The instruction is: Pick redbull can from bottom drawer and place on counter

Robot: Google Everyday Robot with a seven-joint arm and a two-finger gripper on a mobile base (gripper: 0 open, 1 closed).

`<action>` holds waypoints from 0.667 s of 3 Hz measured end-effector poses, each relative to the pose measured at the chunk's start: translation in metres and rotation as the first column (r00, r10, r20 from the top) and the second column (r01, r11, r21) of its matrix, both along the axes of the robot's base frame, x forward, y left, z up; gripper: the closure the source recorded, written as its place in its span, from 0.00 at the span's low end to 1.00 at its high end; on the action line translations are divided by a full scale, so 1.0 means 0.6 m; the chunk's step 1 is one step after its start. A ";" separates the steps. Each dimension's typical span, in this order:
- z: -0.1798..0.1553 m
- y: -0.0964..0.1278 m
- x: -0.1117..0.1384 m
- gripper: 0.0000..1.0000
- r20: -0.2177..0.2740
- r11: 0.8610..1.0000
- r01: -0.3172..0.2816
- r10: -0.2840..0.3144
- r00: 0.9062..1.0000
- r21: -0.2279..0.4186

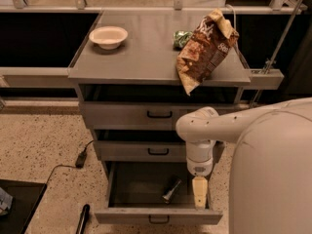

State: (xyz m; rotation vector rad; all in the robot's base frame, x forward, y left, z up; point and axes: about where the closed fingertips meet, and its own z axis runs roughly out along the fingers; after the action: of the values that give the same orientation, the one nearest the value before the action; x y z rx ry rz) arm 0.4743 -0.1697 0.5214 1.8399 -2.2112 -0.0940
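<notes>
Hanging down into the open bottom drawer, the lowest and deepest grey metal drawer with a small dark curved handle, the robot's cream-coloured claw is pointing straight downward close to the drawer's right wall. Whether the claw is spread or pressed together cannot be told; it is showing only as one pale tapered shape. The thick white robot arm is reaching in from the right and is covering the right end of the middle drawer's front.

The redbull can, a slim silver-grey metallic drink can with darker markings, is lying tilted on the floor of the bottom drawer, just to the left of the claw, with a dark gap showing between the two.

Above, the flat grey metal rectangular worktop of the cabinet is carrying a shallow round cream bowl at its back left, a small green shiny wrapper right of centre, and a large brown crinkled snack bag on the right, whose lower corner is hanging over the front edge. Two shallower grey drawers with dark handles are sitting between the worktop and the bottom drawer. A black cable is lying on the speckled floor to the left.
</notes>
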 end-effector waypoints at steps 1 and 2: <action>0.032 0.005 -0.025 0.00 0.066 0.993 -0.040 0.033 0.997 0.109; 0.052 0.007 -0.070 0.00 0.104 0.958 -0.069 0.042 0.994 0.279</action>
State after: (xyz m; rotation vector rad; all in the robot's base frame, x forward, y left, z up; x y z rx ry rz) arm 0.4323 -0.1655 0.5524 2.0939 -2.3092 -0.3331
